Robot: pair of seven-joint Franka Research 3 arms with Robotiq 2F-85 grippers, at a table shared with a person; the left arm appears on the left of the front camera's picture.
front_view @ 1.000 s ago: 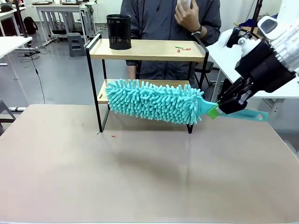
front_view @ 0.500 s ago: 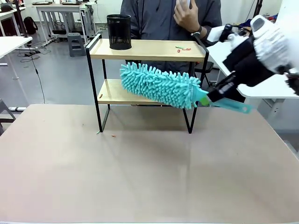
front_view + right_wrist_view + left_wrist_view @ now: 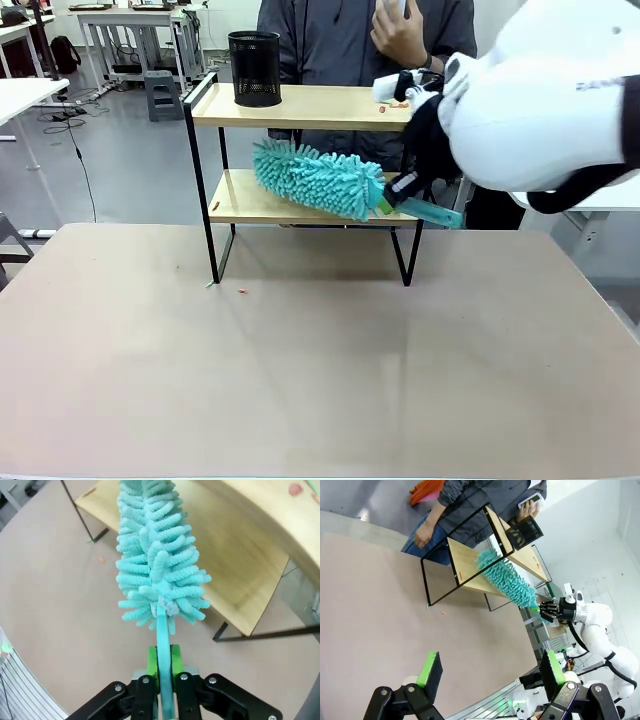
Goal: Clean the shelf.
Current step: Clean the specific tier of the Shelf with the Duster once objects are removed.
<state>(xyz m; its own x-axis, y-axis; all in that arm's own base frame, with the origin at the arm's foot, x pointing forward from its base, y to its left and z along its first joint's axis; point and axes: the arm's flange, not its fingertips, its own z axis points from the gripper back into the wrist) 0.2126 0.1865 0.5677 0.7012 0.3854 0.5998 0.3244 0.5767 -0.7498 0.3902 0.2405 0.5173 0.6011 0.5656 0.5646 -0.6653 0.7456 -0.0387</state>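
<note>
Since a second ago your right arm has swung in from the frame's right edge, moving the duster from in front of the shelf's legs to between its two boards.

At the bottom of the left wrist view, your left jaws stand wide apart with nothing between the green pads, well above the desk. In the right wrist view, your right jaws are clenched on the duster's flat teal handle, green pads pressed to either side of it.

On the bare desk, a small red bit lies left of centre, just in front of the shelf's left leg. The shelf stands at the desk's far edge, in the upper middle of the front view. The duster's fluffy head slants over the lower board, its tip up and to the left; you cannot tell whether it touches the wood. On the upper board, a black mesh cup stands at the left end and a few small bits lie at the right end.

Behind the shelf stands a person, one hand raised at the frame's top.
</note>
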